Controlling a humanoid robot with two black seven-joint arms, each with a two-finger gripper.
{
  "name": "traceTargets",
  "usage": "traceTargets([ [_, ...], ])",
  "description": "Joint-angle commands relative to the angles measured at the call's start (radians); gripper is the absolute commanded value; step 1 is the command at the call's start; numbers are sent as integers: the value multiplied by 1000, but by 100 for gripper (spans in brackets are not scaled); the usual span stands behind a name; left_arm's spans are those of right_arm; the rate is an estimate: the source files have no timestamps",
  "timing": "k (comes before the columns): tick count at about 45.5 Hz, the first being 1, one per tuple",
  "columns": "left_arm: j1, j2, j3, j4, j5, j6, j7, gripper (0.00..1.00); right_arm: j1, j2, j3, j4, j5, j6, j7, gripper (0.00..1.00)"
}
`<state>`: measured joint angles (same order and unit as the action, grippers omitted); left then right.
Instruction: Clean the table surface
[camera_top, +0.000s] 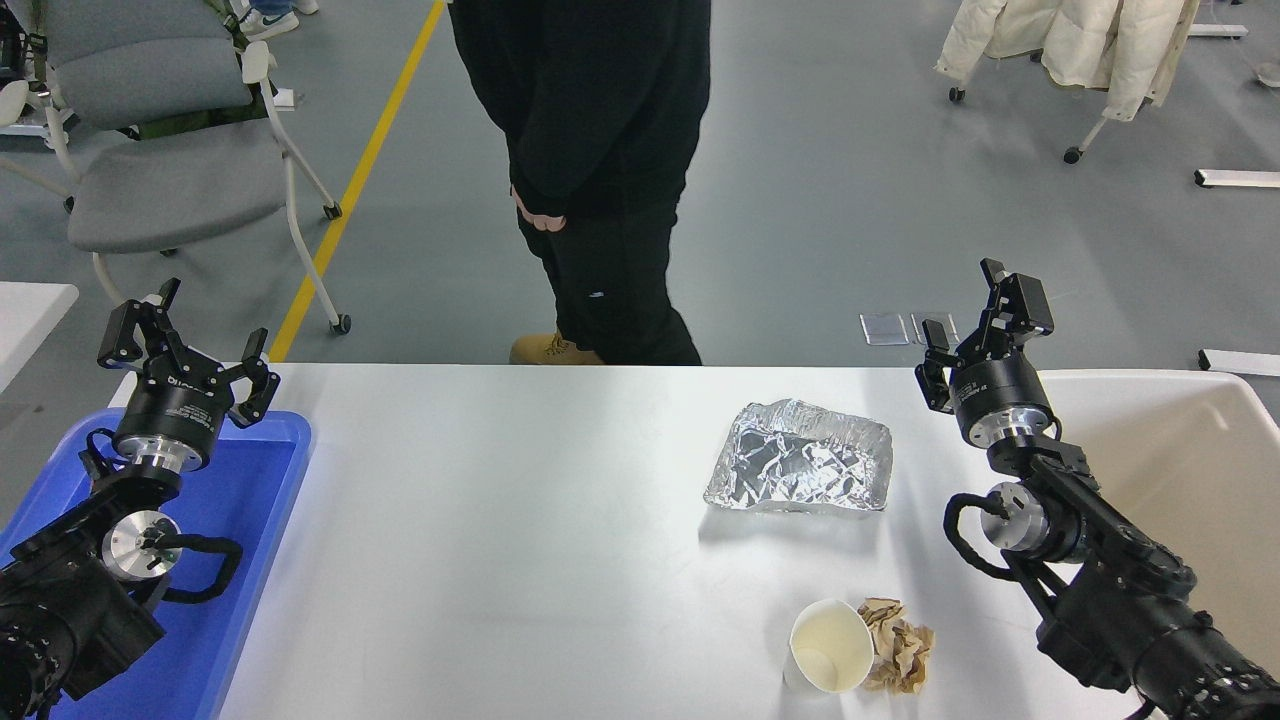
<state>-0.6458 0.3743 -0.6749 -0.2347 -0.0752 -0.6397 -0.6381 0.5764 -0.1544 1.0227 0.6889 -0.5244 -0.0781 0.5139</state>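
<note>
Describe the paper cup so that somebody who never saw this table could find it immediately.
Start at the white table surface and go to its near edge, right of centre. The paper cup stands there upright, its open mouth showing a cream inside. Brown crumpled paper touches its right side; the crinkled foil tray sits farther back.

A white table surface (480, 560) seen from above holds a crumpled foil container (800, 458) toward 3 o'clock, and toward 5 o'clock an upright paper cup (828, 648) touches a brown paper wad (898, 644). At 9 o'clock the left gripper (190, 345) hovers open-jawed over a blue tray (262, 520). At 3 o'clock the right gripper (975, 320) is raised, jaws apart, beside a cream bin (1180, 460); a person in black (590, 150) stands at 12 o'clock.
</note>
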Motion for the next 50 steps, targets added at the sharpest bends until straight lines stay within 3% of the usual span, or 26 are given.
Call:
traceTargets([
  [1, 0, 0, 0, 0, 0, 0, 0, 100, 0, 1, -1, 0, 0, 0, 0, 100],
  [50, 0, 0, 0, 0, 0, 0, 0, 100, 17, -5, -3, 1, 0, -12, 0, 100],
])
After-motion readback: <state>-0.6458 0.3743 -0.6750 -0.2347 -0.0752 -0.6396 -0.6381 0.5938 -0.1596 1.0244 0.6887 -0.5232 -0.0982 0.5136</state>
